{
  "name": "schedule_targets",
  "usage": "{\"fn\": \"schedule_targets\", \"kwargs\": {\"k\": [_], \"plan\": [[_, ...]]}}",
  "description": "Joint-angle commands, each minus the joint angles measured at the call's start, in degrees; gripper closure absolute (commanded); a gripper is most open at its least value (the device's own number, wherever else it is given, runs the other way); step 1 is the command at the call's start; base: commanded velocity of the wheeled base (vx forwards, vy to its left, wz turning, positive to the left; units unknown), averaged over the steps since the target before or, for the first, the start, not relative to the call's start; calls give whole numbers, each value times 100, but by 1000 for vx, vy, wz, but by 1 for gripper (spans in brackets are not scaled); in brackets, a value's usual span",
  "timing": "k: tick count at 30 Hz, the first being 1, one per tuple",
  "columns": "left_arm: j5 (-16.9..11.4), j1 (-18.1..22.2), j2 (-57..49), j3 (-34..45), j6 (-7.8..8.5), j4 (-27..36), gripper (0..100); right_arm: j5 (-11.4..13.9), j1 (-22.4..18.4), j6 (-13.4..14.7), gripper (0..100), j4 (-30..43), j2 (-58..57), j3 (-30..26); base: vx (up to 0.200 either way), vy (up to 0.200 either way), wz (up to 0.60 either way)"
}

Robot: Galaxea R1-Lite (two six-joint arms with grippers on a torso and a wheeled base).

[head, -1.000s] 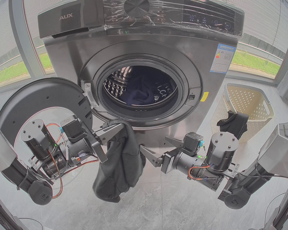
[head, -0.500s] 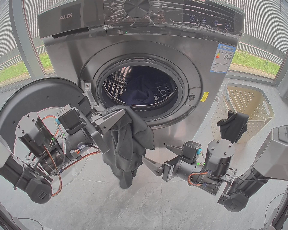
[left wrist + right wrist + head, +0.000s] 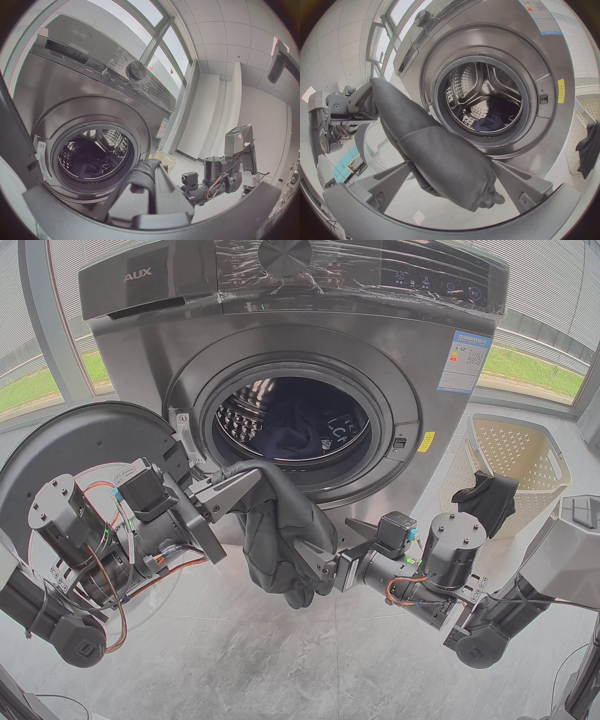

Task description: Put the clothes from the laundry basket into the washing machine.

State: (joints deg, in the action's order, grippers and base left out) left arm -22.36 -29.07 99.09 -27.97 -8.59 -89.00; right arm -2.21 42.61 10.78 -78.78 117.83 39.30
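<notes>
Washing machine [image 3: 144, 365] door [image 3: 75, 440] open, navy clothes [image 3: 294, 427] in drum. Laundry basket [image 3: 550, 459] on the right, black garment [image 3: 487, 499] draped over its rim. Left pincer [image 3: 244, 484] clamped on grey garment [image 3: 281, 534] just below the drum opening. Right pincer [image 3: 322, 534] spread wide around the garment's lower fold.

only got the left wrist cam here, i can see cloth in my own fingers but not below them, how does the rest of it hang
Observer: In the head view the dark grey garment drapes down from the left gripper, in front of the washing machine, below its door opening.
Operator: is the right gripper on it
Observer: The right wrist view shows the right gripper open, one finger on each side of the garment's lower part, not closed on it.
Operator: anything left in the basket
Observer: Yes, one black garment is draped over the rim of the laundry basket.
</notes>
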Motion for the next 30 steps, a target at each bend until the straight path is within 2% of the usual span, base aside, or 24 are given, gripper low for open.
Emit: {"fn": "schedule_targets", "kwargs": {"k": [1,7,15,30], "plan": [[-5,-2,-12,10,7,-12,100,-17,-59,-14,0,-50,64,209,0,0,0],[12,-2,6,2,-2,-12,100,-25,-95,-23,0,-59,47,297,0,0,0],[30,7,41,-42,-2,-12,100,19,257,-32,0,-68,29,78,0,0,0],[21,-2,14,10,7,-12,100,45,257,-32,0,-147,530,807,0,0,0]]}}
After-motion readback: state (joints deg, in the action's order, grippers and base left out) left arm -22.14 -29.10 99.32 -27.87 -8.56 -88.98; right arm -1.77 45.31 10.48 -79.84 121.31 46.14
